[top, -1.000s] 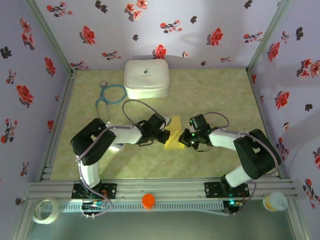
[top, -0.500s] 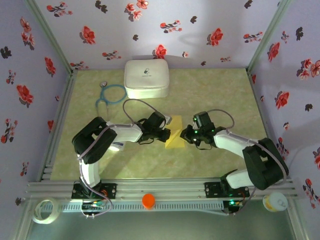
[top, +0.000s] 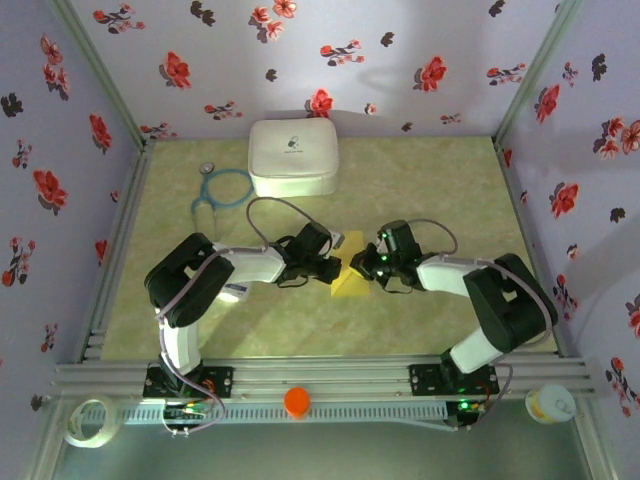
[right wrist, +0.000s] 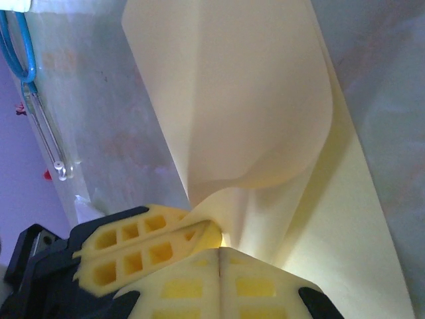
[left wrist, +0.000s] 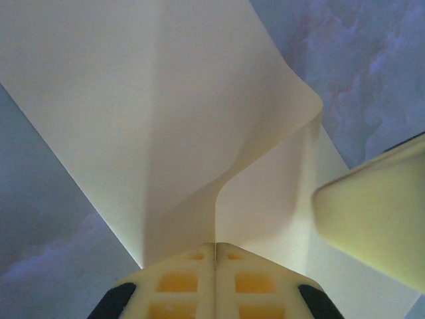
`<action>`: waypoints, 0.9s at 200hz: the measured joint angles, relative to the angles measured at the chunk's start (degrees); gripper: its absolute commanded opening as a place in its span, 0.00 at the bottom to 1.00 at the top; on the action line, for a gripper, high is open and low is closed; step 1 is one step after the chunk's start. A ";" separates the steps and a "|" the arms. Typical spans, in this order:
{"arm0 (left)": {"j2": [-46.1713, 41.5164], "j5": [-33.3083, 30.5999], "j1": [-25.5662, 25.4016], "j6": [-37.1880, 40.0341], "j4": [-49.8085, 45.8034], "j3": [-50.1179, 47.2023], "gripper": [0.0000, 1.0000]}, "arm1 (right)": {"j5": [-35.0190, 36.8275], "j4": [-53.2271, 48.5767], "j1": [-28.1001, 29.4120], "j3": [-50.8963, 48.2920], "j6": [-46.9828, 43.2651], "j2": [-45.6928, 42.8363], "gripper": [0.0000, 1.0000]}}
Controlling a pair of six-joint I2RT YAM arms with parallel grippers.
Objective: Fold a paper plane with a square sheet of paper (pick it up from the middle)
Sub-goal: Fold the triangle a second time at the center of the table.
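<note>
One white case (top: 292, 157) (stethoscope (top: 222, 188) beside) lies beyond the paper (top: 349, 282).

Soft, bluish light falls from above, brightest on the back wall (top: 300, 60) and dimmer toward the near edge, while up close the sheet of paper (left wrist: 133, 100) glows pale, softly shadowed and slightly blurred.

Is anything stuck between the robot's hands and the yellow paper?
No, nothing visible is in the way. The left hand and the right hand are both pinched shut, the left one on the thin yellow sheet of paper and the right one just above it, close beside each other, and the paper curls up from between the left hand's fingers.
</note>
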 measured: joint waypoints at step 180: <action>0.68 0.68 0.37 0.02 -1.31 1.18 0.00 | -0.04 1.49 -0.63 -0.37 0.17 2.54 0.00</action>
